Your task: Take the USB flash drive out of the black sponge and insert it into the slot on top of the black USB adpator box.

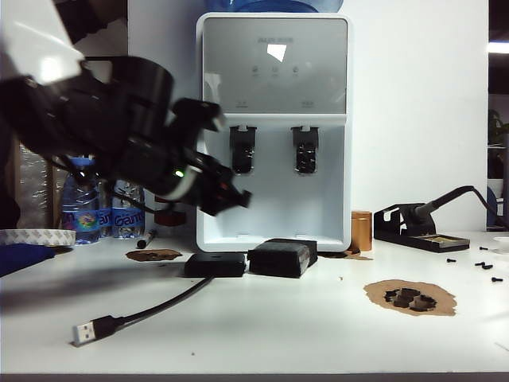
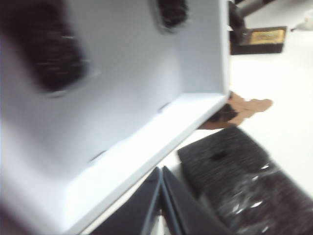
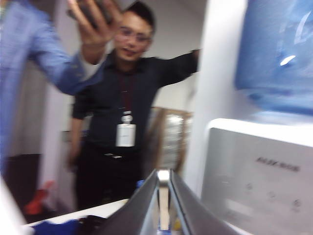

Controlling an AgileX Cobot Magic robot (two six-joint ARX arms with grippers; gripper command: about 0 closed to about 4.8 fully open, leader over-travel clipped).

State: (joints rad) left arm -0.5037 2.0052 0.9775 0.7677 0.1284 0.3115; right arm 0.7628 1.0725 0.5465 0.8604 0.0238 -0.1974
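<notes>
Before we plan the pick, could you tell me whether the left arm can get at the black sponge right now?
Probably yes. The left gripper hangs in the air just above and left of the black sponge, with nothing between them. Its jaws look shut, though, and would need opening.

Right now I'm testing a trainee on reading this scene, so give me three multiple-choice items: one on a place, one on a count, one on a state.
1. Where is the sponge?
A) just right of the box
B) on top of the box
C) beside the cable's plug

2. How many taps has the water dispenser?
A) one
B) two
C) three

3. How is the left claw?
A) wide open
B) shut on the cable
C) shut, in the air above the box

Answers: A, the sponge lies beside the box on its right. B, two black taps show. C, its fingers meet, clear of everything; the right claw, raised near the dispenser, is closed on something thin.
</notes>
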